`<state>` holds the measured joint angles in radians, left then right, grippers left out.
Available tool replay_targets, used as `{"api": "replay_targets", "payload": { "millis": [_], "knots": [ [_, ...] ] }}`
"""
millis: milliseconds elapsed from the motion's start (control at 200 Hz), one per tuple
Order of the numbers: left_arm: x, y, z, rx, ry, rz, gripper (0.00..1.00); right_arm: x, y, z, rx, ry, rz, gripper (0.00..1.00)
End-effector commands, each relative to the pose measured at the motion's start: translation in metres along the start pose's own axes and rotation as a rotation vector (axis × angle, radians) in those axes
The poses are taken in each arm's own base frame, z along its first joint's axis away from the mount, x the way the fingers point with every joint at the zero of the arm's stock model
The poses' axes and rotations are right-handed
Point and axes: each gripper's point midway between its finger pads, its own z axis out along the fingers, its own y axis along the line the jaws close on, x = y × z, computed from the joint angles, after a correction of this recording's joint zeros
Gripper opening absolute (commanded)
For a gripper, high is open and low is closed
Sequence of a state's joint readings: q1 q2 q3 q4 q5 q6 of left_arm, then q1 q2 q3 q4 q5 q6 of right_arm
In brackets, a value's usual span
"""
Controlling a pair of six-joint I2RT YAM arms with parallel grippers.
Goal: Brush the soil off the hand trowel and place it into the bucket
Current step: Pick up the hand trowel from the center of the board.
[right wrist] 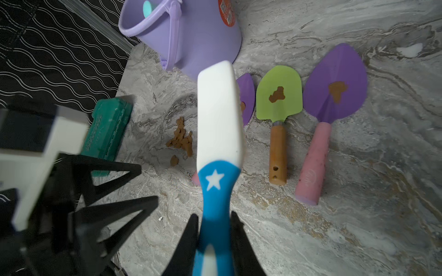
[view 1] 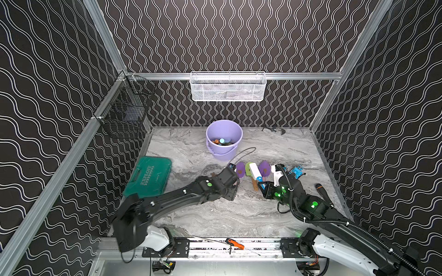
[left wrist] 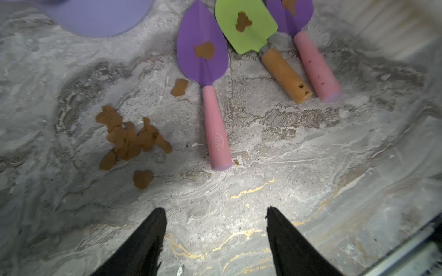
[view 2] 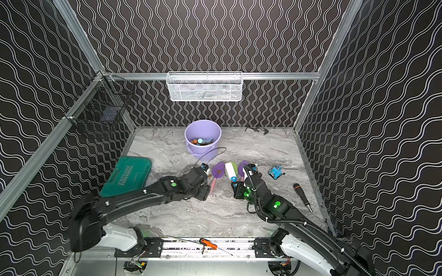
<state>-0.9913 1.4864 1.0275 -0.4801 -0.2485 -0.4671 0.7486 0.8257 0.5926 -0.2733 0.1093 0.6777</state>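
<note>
Left wrist view shows your left fingers [left wrist: 148, 239] apart, holding nothing, over the bench [left wrist: 239, 191]; your right fingers [right wrist: 239, 239] grip the brush [right wrist: 218, 114] handle. Soiled trowels [view 2: 218, 170] lie just below centre in both top views.

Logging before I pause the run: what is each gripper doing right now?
Left gripper: open, empty.
Right gripper: closed on the blue-and-white brush.

The dark green plastic tool case [view 1: 149, 178] carries the raised word "EXPLOIT" on its lid, legible in both top views. A white star [right wrist: 214, 179] marks the blue handle of the white-and-blue plastic brush [right wrist: 218, 114]. The cursive logo on the pink handle of the purple-bladed trowel [left wrist: 216, 133] and the printed code on the orange-red sticker [right wrist: 227, 12] on the lilac plastic bucket [right wrist: 203, 43] are too blurred to read.
</note>
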Motion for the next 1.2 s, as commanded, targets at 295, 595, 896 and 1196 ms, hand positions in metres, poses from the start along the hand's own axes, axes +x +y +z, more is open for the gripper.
{"api": "replay_targets", "payload": {
  "millis": [295, 595, 896, 1196],
  "knots": [
    [0.001, -0.009, 0.056, -0.099, 0.026, 0.103, 0.69, 0.002, -0.013, -0.004, 0.027, -0.035, 0.036, 0.0],
    [0.006, -0.009, 0.086, -0.155, 0.073, 0.133, 0.63, 0.002, -0.014, -0.005, 0.026, -0.038, 0.039, 0.0],
    [0.024, 0.005, 0.104, -0.181, 0.152, 0.091, 0.56, 0.004, -0.017, -0.005, 0.032, -0.038, 0.041, 0.0],
    [0.029, 0.01, 0.109, -0.19, 0.158, 0.082, 0.49, 0.006, -0.015, 0.001, 0.024, -0.034, 0.046, 0.0]
  ]
}}
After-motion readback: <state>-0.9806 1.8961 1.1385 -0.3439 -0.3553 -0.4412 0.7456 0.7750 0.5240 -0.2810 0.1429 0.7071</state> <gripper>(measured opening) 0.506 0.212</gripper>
